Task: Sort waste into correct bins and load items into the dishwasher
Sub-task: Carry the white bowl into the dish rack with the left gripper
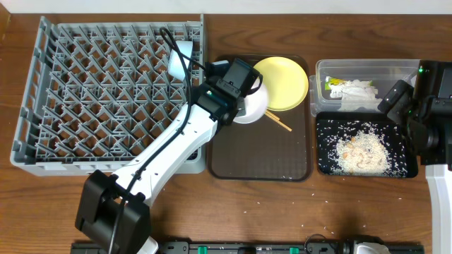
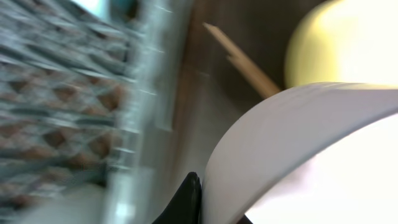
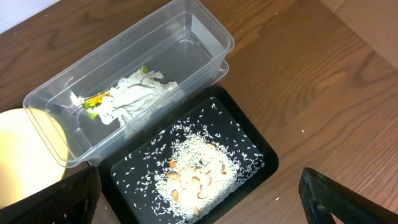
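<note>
My left gripper [image 1: 244, 95] is shut on the rim of the white bowl [image 1: 254, 109] and holds it over the brown tray, next to the yellow plate [image 1: 286, 81] and the chopsticks [image 1: 277, 121]. In the left wrist view the bowl [image 2: 298, 143] fills the lower right, with one black finger [image 2: 188, 199] against its wall. The grey dish rack [image 1: 106, 92] has a white cup [image 1: 180, 56] at its far right. My right gripper [image 3: 199, 205] is open and empty above the black tray [image 3: 255, 146], which holds rice [image 3: 193, 168]. The clear tub [image 3: 199, 31] holds white paper [image 3: 134, 93] and the wrapper [image 3: 93, 102].
The dark brown serving tray [image 1: 261, 152] lies between the rack and the bins. Loose rice grains [image 1: 318, 233] are scattered on the wooden table near the front edge. The white cup is in view.
</note>
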`<state>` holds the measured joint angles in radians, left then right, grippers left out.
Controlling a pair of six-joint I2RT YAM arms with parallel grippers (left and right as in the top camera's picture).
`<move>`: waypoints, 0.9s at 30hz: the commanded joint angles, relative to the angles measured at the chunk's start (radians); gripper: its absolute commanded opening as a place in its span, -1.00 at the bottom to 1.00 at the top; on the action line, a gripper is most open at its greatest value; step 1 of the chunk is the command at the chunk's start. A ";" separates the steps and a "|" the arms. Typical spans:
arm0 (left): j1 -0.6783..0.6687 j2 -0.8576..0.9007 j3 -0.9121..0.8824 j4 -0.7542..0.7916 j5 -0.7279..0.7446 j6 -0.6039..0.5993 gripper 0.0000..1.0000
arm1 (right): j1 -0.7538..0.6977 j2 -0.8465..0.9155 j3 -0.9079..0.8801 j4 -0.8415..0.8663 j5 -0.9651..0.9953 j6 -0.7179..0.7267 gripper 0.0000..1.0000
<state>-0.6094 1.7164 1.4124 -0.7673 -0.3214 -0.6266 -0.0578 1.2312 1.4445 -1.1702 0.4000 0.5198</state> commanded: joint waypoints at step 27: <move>0.089 0.042 -0.004 -0.055 -1.103 0.080 -0.86 | -0.003 -0.001 0.005 -0.001 0.010 0.018 0.99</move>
<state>-0.5243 1.7199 1.4124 -0.8253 -1.3163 -0.4801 -0.0578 1.2312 1.4445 -1.1702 0.3996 0.5198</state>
